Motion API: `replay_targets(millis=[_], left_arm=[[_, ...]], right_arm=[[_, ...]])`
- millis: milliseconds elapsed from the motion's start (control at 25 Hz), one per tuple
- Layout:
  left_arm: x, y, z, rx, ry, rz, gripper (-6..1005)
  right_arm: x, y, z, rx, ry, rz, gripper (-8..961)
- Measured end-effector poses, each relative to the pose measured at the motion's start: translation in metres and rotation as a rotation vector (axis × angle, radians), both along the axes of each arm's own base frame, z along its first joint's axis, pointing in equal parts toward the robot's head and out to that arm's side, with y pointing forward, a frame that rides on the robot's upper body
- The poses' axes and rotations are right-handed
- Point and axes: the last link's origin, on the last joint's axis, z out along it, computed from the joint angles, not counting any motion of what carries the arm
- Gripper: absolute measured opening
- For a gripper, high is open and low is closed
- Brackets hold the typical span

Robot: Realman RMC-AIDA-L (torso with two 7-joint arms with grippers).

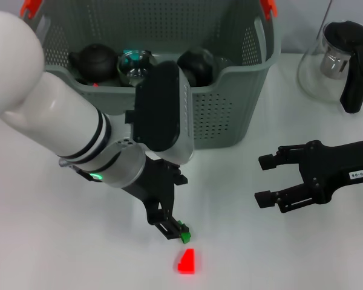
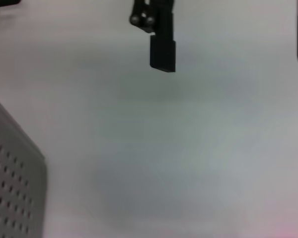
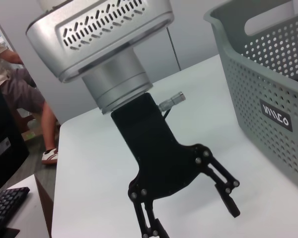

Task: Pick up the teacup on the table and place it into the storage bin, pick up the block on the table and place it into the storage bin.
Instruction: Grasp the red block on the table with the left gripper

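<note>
Two blocks [image 1: 186,261], green and red, lie on the table [image 1: 48,241] at the left gripper [image 1: 175,231], whose jaws are spread and pointed down, likely so they can straddle one. Behind that gripper stands the storage bin [image 1: 230,109], already holding dark teaware, its near wall close to the arm, so a lift must clear the rim. The right gripper [image 1: 272,179] waits open well off to the side, leaving room.

Left tool [image 1: 172,228] low, fingers spread — right tool [image 1: 267,179] open, idle, well apart.
</note>
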Motion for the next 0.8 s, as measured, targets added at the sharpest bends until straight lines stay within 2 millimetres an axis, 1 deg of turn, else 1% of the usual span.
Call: replay_targets(millis=[160,360,480,640,800], left_arm=[[0.001,-0.005,-0.007,-0.019,0.013,-0.003,937],[-0.001,-0.008,-0.010,-0.042,0.029,-0.004,937],[-0.002,-0.015,-0.010,-0.091,0.060,-0.014,937],[0.003,-0.029,-0.009,-0.169,0.085,-0.062,937],[0.008,-0.035,-0.012,-0.195,0.091,-0.093,937]], right_arm=[[0.001,0.000,0.001,0.003,-0.002,-0.002,946],[0.001,0.001,0.001,0.005,-0.004,-0.001,946],[0.001,0.001,0.001,0.006,-0.004,-0.002,946],[0.001,0.001,0.001,0.006,-0.004,-0.003,946],[0.001,0.001,-0.002,-0.002,0.001,-0.007,946]])
